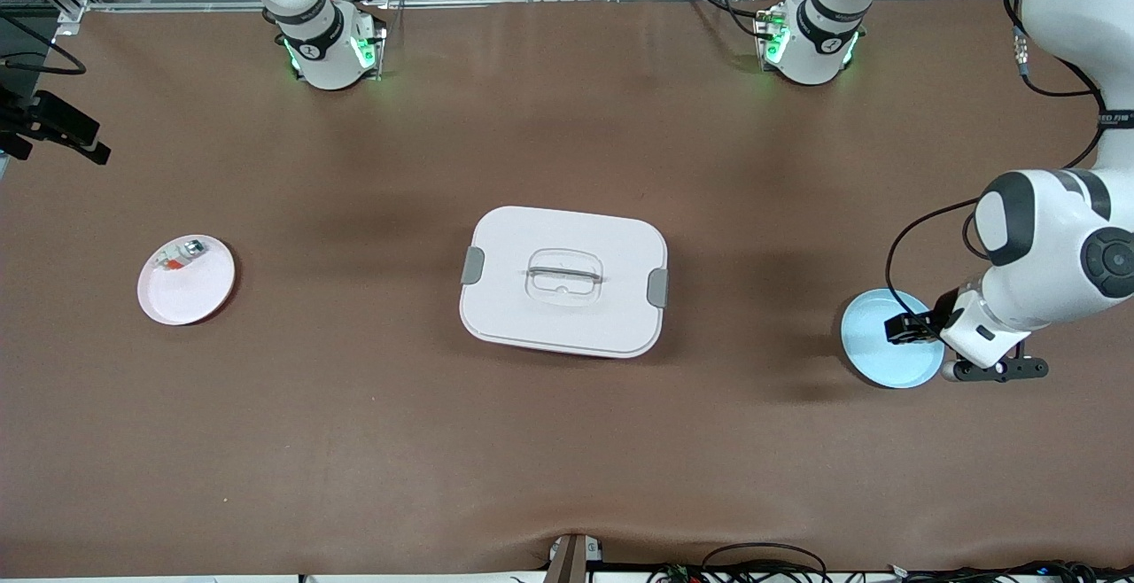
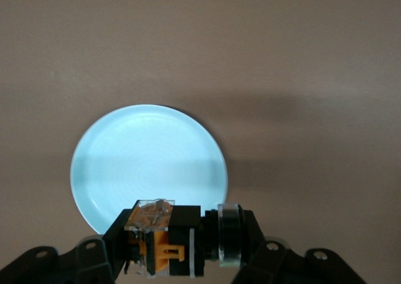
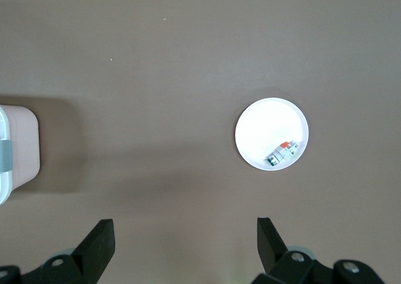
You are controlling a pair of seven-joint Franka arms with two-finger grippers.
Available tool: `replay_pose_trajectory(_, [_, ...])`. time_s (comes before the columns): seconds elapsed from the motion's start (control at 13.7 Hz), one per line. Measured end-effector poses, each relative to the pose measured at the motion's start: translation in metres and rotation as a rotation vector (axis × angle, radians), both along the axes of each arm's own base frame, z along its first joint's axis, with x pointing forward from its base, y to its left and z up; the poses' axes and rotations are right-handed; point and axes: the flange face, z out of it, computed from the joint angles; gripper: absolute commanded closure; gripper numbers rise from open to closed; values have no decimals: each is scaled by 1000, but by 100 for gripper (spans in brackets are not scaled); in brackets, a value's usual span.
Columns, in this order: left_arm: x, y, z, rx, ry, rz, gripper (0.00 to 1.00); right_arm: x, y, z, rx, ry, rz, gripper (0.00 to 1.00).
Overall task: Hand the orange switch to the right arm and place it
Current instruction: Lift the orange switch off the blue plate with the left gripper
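Observation:
The orange switch [image 2: 164, 240], a black body with an orange part and a clear cap, is clamped sideways between the fingers of my left gripper [image 2: 182, 249]. In the front view my left gripper [image 1: 905, 329] hangs over the light-blue plate [image 1: 873, 360], near that plate's rim at the left arm's end of the table. The plate [image 2: 147, 158] is bare. My right gripper [image 3: 185, 240] is open and empty, high over the table between the white box and the pink plate. It shows at the edge of the front view.
A white lidded box [image 1: 563, 280] with grey clasps sits mid-table; its corner shows in the right wrist view [image 3: 15, 152]. A pink plate [image 1: 186, 286] toward the right arm's end holds a small white-and-silver part with a red bit [image 1: 180, 254], also in the right wrist view [image 3: 280, 153].

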Motion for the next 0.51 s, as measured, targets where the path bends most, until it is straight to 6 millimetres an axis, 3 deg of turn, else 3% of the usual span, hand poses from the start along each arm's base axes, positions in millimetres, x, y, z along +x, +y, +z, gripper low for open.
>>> replay_pose_trajectory(0.29, [-3, -44, 69, -61, 69, 130, 100, 0, 0, 0, 0, -3, 0, 0])
replay_pose_trajectory(0.51, [-6, -93, 113, -114, 87, 218, 100, 0, -2, 1, 0, -6, -4, 0])
